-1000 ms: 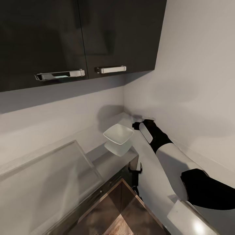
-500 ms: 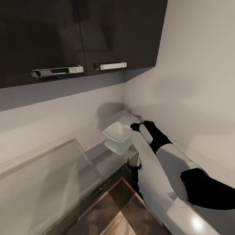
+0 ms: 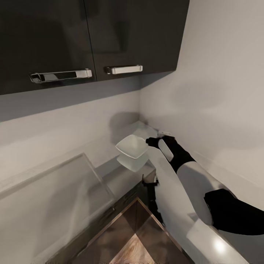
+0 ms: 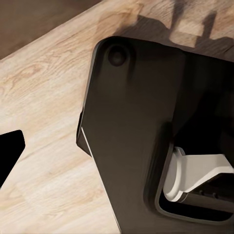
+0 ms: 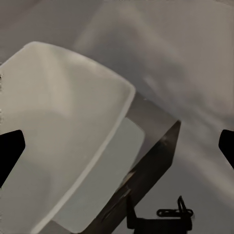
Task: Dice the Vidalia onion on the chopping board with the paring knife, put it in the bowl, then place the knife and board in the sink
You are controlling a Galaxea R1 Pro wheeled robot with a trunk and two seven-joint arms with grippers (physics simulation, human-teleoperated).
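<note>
The white squarish bowl (image 3: pixel 132 146) sits on the glossy grey countertop (image 3: pixel 124 179) near the wall corner, with its reflection below it. My right gripper (image 3: pixel 151 142) reaches in from the right and hovers just off the bowl's right rim. In the right wrist view the bowl (image 5: pixel 63 136) is close and large. The right gripper (image 5: pixel 117 146) is open, with its dark fingertips (image 5: pixel 9 151) wide apart and nothing gripped between them. The left gripper's fingertip (image 4: pixel 9 148) shows at the frame edge, over the wooden floor (image 4: pixel 44 97). The onion, board, knife and sink are out of view.
Dark wall cabinets (image 3: pixel 91 36) with chrome handles hang above the counter. A large glossy flat panel (image 3: pixel 51 198) lies on the counter at the left. My left gripper sits at the counter's end. The wall is close on the right. My dark base (image 4: pixel 131 122) stands on the floor.
The whole head view has shifted slightly, so the camera moved. My right gripper has edged a little closer to the bowl's rim. The bowl stays in place.
</note>
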